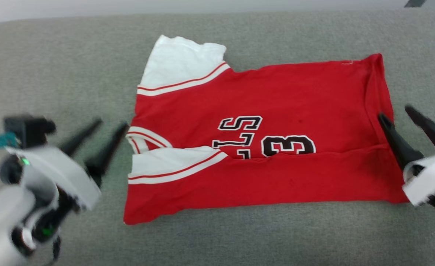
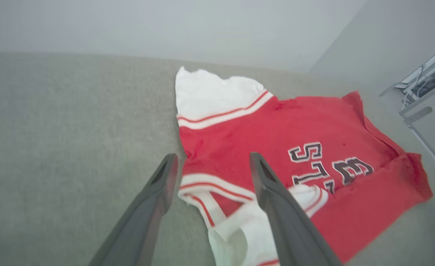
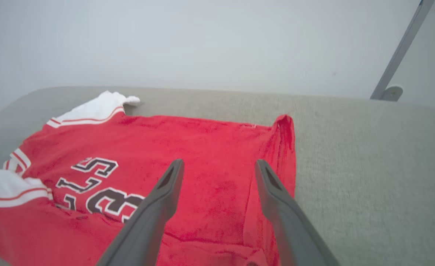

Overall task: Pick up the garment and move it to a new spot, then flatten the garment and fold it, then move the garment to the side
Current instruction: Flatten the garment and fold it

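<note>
The garment, a red jersey with white sleeves and black lettering, lies on the grey surface with its near long edge folded up over the lettering. My left gripper stands open just left of the collar end, holding nothing. In the left wrist view the garment shows past the spread fingers of the left gripper, above the collar. My right gripper stands open at the hem end, one finger over the cloth. The right wrist view has the right gripper spread above the garment near its hem.
The grey padded surface runs well beyond the garment on every side. A pale wall stands behind it. A metal frame with cables stands off the far edge, and a grey post rises by the wall.
</note>
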Robot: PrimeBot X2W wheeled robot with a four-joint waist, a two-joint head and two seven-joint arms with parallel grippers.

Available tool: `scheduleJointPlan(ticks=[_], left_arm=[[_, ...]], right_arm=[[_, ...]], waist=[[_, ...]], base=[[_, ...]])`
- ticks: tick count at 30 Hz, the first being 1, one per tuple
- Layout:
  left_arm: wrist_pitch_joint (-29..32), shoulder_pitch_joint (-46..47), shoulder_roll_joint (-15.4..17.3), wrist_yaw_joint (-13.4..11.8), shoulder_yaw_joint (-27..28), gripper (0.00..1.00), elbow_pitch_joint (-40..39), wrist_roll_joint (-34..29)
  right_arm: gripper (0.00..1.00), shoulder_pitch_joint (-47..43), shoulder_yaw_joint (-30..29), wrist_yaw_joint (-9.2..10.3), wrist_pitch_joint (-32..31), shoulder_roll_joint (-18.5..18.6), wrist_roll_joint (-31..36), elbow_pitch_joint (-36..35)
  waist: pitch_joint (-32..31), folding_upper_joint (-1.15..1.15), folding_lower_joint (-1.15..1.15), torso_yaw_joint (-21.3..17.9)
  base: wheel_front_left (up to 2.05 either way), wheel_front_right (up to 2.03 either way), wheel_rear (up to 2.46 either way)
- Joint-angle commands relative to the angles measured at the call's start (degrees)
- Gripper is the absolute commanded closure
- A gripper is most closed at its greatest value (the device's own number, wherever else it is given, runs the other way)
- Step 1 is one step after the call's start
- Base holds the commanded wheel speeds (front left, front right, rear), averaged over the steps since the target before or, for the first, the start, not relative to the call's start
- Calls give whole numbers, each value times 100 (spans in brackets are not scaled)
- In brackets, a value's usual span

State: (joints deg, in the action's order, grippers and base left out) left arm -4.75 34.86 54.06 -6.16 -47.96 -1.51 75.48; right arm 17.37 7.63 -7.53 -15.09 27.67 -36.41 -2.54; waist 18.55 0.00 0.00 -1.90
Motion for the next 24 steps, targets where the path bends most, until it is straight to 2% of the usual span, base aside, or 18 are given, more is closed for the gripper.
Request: scheduleJointPlan(ticks=[1,6,12,18,24], left_arm=[[-129,214,-61,-80,51,0,142,-235],[-58,1204,-423,59,117,0,896,-700],[659,2617,-910,200,24,0,2195,-1038],[1966,3670,-1195,416,-258,0,3567,-1080],[3440,4275,-1355,599,-460,0,4575,-857]], right_arm=[[0,171,90,8,274,-123,110,26],[0,749,320,9,1245,-478,372,237],[0,1028,430,9,1904,-655,470,386],[0,861,297,9,2328,-829,421,376],[0,830,305,9,2424,-901,382,257]], waist=[[140,0,0,-162],[368,0,0,-484],[696,0,0,-984],[967,0,0,-1414],[1117,0,0,-1657]], base=[[0,0,0],[0,0,0],[0,0,0],[0,0,0],[0,0,0]])
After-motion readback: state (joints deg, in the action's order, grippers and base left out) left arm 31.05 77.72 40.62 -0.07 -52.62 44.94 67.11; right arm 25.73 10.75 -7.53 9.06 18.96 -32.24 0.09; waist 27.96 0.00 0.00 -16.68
